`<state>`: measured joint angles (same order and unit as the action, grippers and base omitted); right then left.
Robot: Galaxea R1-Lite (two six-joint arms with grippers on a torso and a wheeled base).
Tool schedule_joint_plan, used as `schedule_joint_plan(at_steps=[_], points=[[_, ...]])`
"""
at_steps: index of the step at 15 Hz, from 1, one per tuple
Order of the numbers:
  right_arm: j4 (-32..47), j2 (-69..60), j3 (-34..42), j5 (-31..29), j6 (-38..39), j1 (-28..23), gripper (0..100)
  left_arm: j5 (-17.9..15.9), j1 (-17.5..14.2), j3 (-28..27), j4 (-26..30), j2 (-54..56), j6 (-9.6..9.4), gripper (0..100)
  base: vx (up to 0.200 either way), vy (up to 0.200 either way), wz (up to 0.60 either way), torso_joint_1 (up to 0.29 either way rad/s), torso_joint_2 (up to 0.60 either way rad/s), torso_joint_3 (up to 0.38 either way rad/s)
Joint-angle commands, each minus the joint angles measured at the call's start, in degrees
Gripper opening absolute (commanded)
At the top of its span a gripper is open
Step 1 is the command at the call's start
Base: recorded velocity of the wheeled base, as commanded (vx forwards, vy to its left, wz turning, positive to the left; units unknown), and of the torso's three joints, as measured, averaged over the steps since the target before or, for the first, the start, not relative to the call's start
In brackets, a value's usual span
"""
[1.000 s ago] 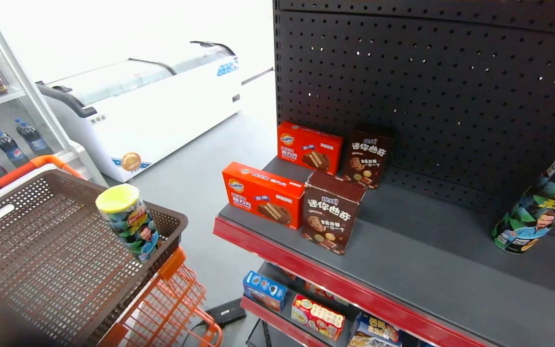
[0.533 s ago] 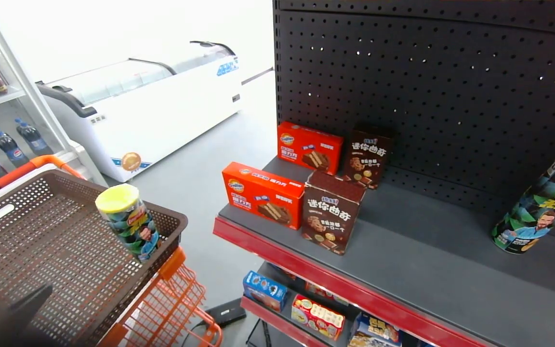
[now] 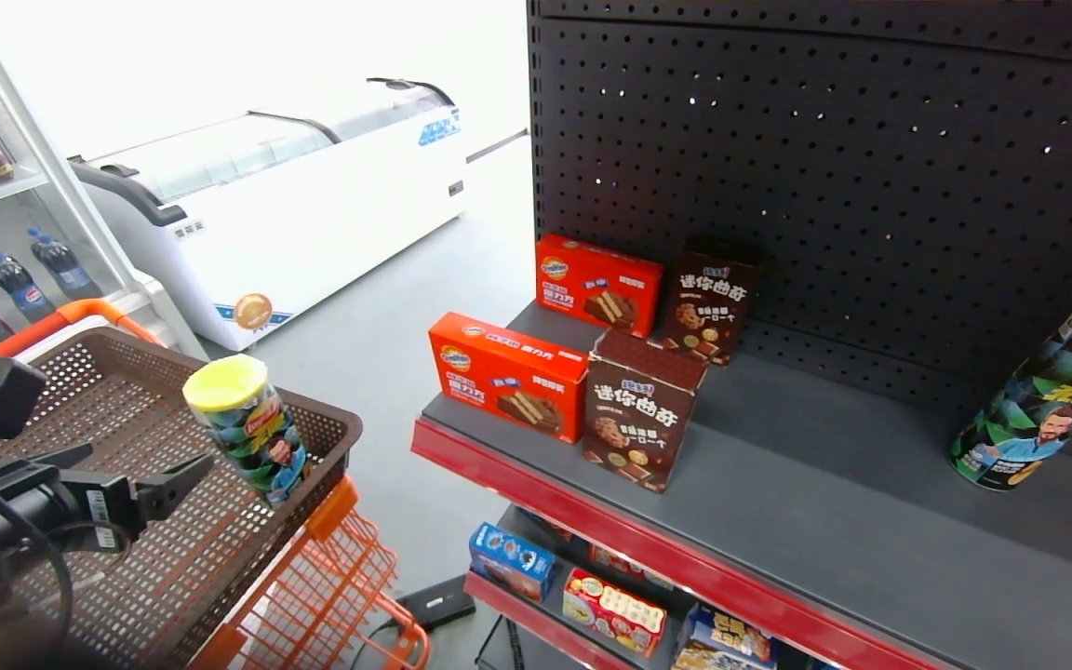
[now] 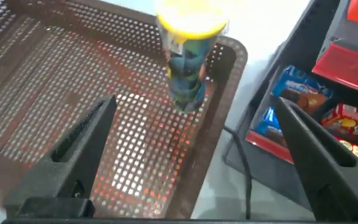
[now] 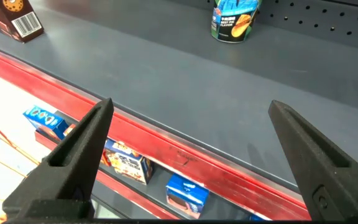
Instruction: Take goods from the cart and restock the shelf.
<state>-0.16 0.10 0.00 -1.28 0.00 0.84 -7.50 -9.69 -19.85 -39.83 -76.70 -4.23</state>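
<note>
Judging by how the goods lie, the restocking is taken to be roughly half done. One shelved can (image 3: 1038, 395) is already stood at the right end of the shelf (image 3: 778, 465), close to the pegboard (image 3: 824, 167), and two orange boxes (image 3: 508, 377) and two brown boxes (image 3: 643, 409) are ranged at the left end. A broad stretch of bare shelf is left between the boxes and that can.

A second item, the cart can (image 3: 246, 428), has not yet been collected. It is stood upright in the brown basket (image 3: 336, 428) carried on the orange cart (image 3: 331, 577), near the basket corner closest to the shelf, and it is the one item seen in the basket.

The left end effector (image 3: 153, 458) is held over the basket with its fingers spread wide and pointed at the cart can. It is near the can but apart from it, and nothing is gripped. From the left wrist view the can is framed between the two fingers, farther off. The right end effector (image 5: 190, 104) is likewise spread and carries nothing. It is held above the front part of the shelf, with the shelved can beyond it.

What is left, by this reading, is the whole handling of the cart can: the fingers must be brought around it and closed, and the can must be lifted out, carried across and set down on the bare part of the shelf.
</note>
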Motion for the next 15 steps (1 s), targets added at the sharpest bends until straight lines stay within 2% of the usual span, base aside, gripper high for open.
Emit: schedule_joint_plan(at_steps=[1,3,6,8,10,12,15], points=[[-0.02,0.08,0.00,-0.04,0.00,0.04,100,-1.82,-0.68,2.09,-10.27,-12.33,-0.52,100,0.000,0.000,0.00,0.000,0.00,0.000],[-0.02,0.08,0.00,-0.04,0.00,0.04,100,-1.73,-1.47,2.09,-16.60,-17.16,-0.87,100,0.000,0.000,0.00,0.000,0.00,0.000],[-0.02,0.08,0.00,-0.04,0.00,0.04,100,-1.91,-2.26,0.95,-22.05,-22.70,-2.01,100,0.000,0.000,0.00,0.000,0.00,0.000],[-0.02,0.08,0.00,-0.04,0.00,0.04,100,-2.26,-2.26,0.07,-25.92,-25.69,-1.48,100,0.000,0.000,0.00,0.000,0.00,0.000],[-0.02,0.08,0.00,0.05,0.00,0.04,100,-2.08,-2.35,-1.34,-27.41,-29.12,-1.83,100,0.000,0.000,0.00,0.000,0.00,0.000],[-0.02,0.08,0.00,-0.04,0.00,0.04,100,-1.99,-2.35,-4.68,-30.13,-33.16,-1.04,100,0.000,0.000,0.00,0.000,0.00,0.000],[-0.02,0.08,0.00,0.05,0.00,0.04,100,-2.08,-3.23,-8.54,-30.66,-36.68,-1.48,100,0.000,0.000,0.00,0.000,0.00,0.000]])
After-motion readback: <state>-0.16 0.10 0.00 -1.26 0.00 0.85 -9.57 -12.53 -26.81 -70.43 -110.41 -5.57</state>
